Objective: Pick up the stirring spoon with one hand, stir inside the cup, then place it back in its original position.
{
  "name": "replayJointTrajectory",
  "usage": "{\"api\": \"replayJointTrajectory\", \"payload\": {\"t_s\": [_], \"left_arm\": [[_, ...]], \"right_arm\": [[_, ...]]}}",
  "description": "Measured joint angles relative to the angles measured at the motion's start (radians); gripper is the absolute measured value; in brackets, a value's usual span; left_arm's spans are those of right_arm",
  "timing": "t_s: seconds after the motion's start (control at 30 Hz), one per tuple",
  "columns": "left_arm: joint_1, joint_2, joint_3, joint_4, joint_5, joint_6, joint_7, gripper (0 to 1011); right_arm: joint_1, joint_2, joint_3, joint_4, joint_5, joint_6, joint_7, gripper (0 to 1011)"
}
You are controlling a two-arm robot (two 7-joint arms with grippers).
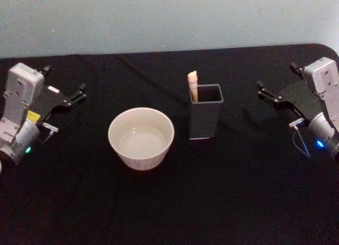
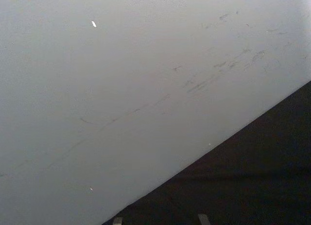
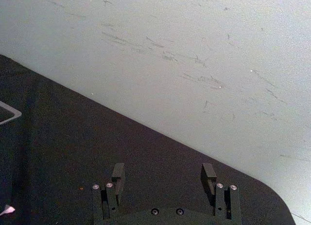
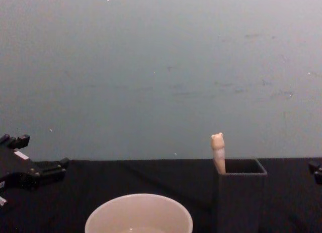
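Standing in the holder [image 1: 204,118], the spoon [image 1: 193,86] is judged light, stiff, best pinched at its beige handle; left gripper [image 1: 68,108] and right gripper [image 3: 163,172] are spread.

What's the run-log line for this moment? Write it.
stage: not started | stirring spoon: standing in holder | cup: beside holder, apart | left claw: open, idle left | right claw: open, idle right

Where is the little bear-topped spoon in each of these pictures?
Head view: the stirring spoon stands right of centre, in the dark holder's back left corner.
Chest view: the spoon's bear head pokes up low right, from the same holder.
Left wrist view: faces the wall and black table instead.
Right wrist view: likewise, wall and table.
Shared landmark: the table's far edge against the wall.
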Motion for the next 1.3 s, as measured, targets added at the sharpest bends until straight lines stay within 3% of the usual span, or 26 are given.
{"api": "replayJointTrajectory", "payload": {"t_s": [1.3], "left_arm": [[0.0, 0.0, 0.0, 0.0, 0.0, 0.0, 0.0, 1001]], "right_arm": [[0.0, 0.0, 0.0, 0.0, 0.0, 0.0, 0.0, 1000]]}}
